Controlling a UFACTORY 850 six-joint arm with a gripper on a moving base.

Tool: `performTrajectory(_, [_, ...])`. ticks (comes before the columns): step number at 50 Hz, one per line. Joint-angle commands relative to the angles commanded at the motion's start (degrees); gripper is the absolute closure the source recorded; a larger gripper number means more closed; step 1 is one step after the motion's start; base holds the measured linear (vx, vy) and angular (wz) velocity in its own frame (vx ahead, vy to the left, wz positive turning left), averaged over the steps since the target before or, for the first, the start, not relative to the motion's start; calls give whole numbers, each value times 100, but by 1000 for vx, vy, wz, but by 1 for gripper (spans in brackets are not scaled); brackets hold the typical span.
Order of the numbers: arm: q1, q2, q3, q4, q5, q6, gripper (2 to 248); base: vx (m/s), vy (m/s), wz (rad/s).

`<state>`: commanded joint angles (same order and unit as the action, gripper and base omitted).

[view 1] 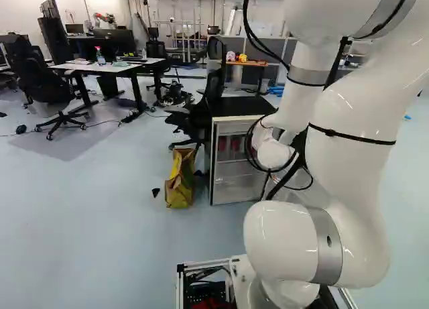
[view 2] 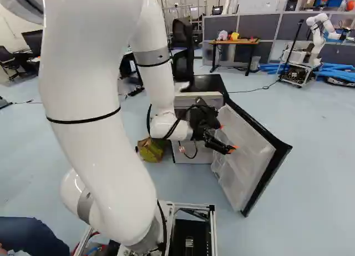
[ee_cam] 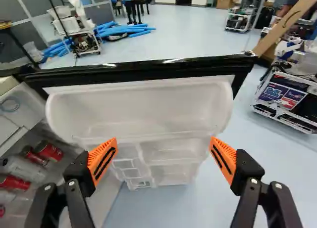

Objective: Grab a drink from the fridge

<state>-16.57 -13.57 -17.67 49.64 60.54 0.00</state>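
1. And the fridge is open, its door swung wide, with the white arm reaching in at the gap!
2. The gripper is released, its orange pads spread well apart, and there's nothing between them. Ahead of it sits only the door shelf.
3. The drinks? Off to one side, inside the fridge: red cans and a clear bottle, beyond the finger nearer the cabinet and not lined up with the grip.
4. So the call looks like this: door done, drink to come. The gripper likely has to back off the shelf, turn towards the cans, then go in.
5. Here's the danger! Turn too soon, and a finger could catch the shelf or the black door rim, dragging the door round into the arm.
6. Watch that loose cable below the wrist, too; it could snag on a door shelf as the arm swings.
7. And those cans lie close to the bottle: come in off-centre or too wide, and a finger may shove a neighbour instead of straddling one drink.
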Motion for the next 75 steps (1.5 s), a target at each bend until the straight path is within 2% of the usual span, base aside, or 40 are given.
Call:
performTrajectory(33, [709,723,891,-1989,-121,0,3,0,0,0])
performTrajectory(53, [709,257,728,-3196,-146,0,3,0,0,0])
performTrajectory(75, [610,-533,212,-4523,-146,0,3,0,0,0])
